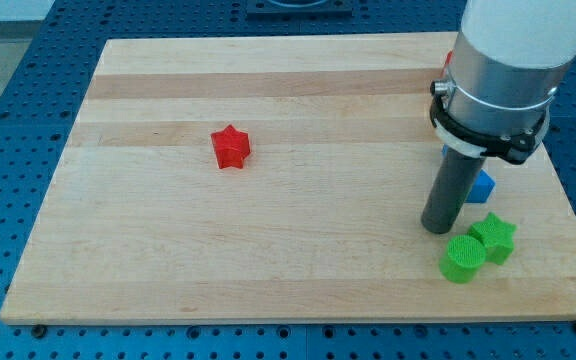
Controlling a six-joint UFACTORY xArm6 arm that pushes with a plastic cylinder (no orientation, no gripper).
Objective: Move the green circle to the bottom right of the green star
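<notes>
The green circle point(462, 259) lies near the board's bottom right corner. The green star point(494, 237) sits just to its upper right, touching it. My tip point(437, 228) rests on the board just to the upper left of the green circle, a small gap apart, and to the left of the green star. The dark rod rises from there to the white and grey arm at the view's top right.
A red star point(231, 147) lies left of the board's middle. A blue block point(481, 187) sits behind the rod, partly hidden, above the green star. The wooden board point(168, 260) ends close to the green blocks at the right and bottom edges.
</notes>
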